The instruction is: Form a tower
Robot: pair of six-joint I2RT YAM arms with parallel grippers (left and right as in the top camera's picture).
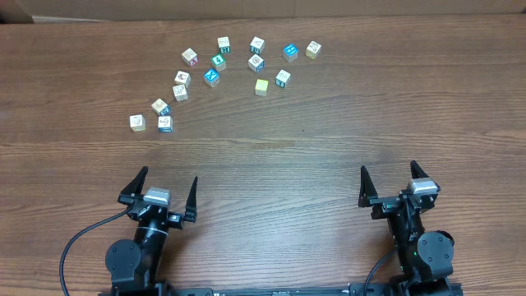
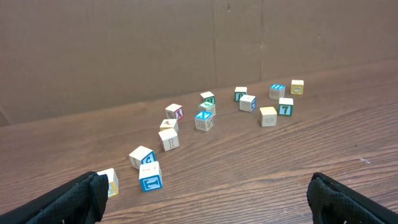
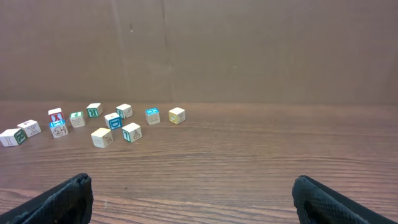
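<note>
I have the wooden table [image 1: 263, 164] filling most of the overhead view, its grain running left to right. A brown cardboard wall [image 2: 186, 50] closes off the far side, which all the cameras show.

Both arms sit at the near edge. The left gripper [image 1: 169, 176] and the right gripper [image 1: 388, 168] each have their jaws spread wide with nothing between them. On the left wrist camera I see its black fingers [image 2: 68, 202] at the bottom corners, far apart, and the right wrist camera shows the same for its fingers [image 3: 348, 199]. A black cable [image 1: 78, 242] loops out beside the left arm's base.

The picture cubes [image 1: 218, 60] lie at the far side, well apart from both grippers. Each rests directly on the table, one layer high. Their scatter forms a band whose long axis runs left to right, bending from its near-left end up toward the far right.

From overhead I count fifteen. At the near-left end sit a white cube [image 1: 137, 122] and a blue-faced cube [image 1: 165, 123]. At the far-right end sits a yellowish cube [image 1: 313, 48]. A pale yellow cube [image 1: 261, 85] sits nearest the table's middle.

The left wrist camera shows the cubes' side faces. The white cube [image 2: 109, 182] is partly hidden there by a finger, and it falls outside the right wrist camera's frame altogether.
</note>
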